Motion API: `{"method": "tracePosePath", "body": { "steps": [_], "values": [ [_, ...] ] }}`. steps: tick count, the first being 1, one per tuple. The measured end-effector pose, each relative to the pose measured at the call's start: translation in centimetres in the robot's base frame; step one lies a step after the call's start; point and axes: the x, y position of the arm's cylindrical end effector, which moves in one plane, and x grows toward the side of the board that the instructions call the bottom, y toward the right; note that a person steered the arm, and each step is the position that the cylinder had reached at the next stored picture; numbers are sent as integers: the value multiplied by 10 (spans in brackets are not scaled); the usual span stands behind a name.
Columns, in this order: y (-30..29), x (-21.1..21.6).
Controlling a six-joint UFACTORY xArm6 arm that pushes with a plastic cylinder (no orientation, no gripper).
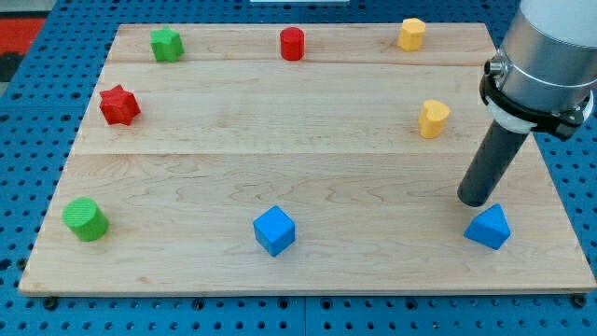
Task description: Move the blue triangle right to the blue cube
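One desk (280, 121), wooden, carrying eight small blocks. One arm, no gripper fitted, so nothing held: a dark rod whose end, my tip (476, 203), stands just above the blue triangle (489, 227), near the view's lower right, probably to get round it. Blue cube (274, 231) well apart, bottom centre. Remaining: green cylinder (86, 219), red star (118, 105), yellow heart (433, 119), red cylinder, another green block, another yellow block.

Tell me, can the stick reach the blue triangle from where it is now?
Probably yes. My tip sits just above the blue triangle in the view, nothing between them. The blue cube lies far toward the view's left, with bare board between.
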Motion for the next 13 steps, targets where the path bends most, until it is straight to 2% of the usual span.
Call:
{"method": "tracePosePath", "body": {
  "steps": [2, 3, 4, 5, 7, 8, 9, 10, 11, 13],
  "values": [
    [-6, 1],
    [34, -20],
    [95, -1],
    [74, 47],
    [-68, 52],
    [-49, 46],
    [11, 42],
    [13, 22],
    [-30, 9],
    [-146, 28]
  ]
}}
